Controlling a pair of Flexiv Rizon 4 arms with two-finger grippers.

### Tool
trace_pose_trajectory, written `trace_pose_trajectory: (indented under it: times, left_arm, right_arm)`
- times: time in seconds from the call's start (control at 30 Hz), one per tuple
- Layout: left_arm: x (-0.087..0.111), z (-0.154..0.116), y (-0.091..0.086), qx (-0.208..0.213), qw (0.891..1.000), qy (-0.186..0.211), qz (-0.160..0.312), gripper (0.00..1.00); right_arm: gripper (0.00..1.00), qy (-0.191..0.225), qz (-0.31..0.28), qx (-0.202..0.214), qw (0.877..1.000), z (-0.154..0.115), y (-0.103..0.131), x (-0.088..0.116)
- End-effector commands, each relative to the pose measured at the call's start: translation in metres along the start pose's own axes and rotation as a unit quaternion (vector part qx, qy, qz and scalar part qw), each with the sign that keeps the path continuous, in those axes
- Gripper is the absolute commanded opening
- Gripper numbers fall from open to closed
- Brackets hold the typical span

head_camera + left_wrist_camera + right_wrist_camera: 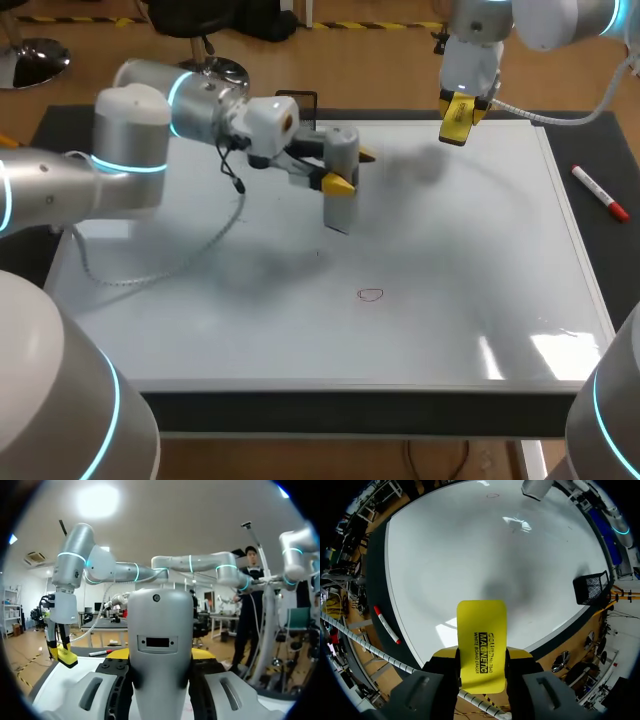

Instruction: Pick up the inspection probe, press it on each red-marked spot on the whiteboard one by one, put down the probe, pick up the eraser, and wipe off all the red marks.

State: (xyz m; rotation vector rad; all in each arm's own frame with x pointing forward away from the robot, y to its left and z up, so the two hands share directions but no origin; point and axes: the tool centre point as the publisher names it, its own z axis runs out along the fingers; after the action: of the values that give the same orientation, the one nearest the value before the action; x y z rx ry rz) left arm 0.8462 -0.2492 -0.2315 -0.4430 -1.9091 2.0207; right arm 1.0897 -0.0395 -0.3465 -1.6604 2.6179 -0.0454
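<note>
The left gripper (350,168) hangs over the far middle of the white rectangular whiteboard (450,330). Its jaws are clamped from both sides on the smooth grey cylindrical inspection probe (340,205), which stands nearly upright with its lower end well clear of the board. Towards the front edge, well apart from the probe, lies one small red outlined oval mark (370,294), with another tiny mark behind and left of it. The right gripper (481,672) hovers above the board's far right edge, its jaws holding a flat yellow rectangular eraser (457,120). A white marker pen with red cap (600,192) lies on the dark worktop (612,270) beside the board. The pressing step seems to be in hand. Next, the probe must come down squarely on the marks not yet pressed, with the eraser waiting until the probe is set down.
</note>
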Motion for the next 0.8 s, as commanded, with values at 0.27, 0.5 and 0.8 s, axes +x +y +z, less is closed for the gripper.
trace_pose_trajectory:
  times: [0.27,0.5,0.8]
  left_arm:
    - [-0.005,-0.049,-0.014,-0.007,0.999,-0.039,0.011,0.00]
    - [-0.011,-0.070,-0.017,-0.010,0.998,-0.060,0.013,0.00]
    - [-0.022,-0.093,-0.019,-0.016,0.997,-0.072,0.011,0.00]
  right_arm:
    - [0.00,0.002,-0.001,0.001,1.000,-0.001,0.000,0.000]
    - [0.00,0.002,-0.001,0.001,1.000,-0.001,0.000,0.000]
    - [0.00,0.002,-0.001,0.001,1.000,-0.001,0.000,0.000]
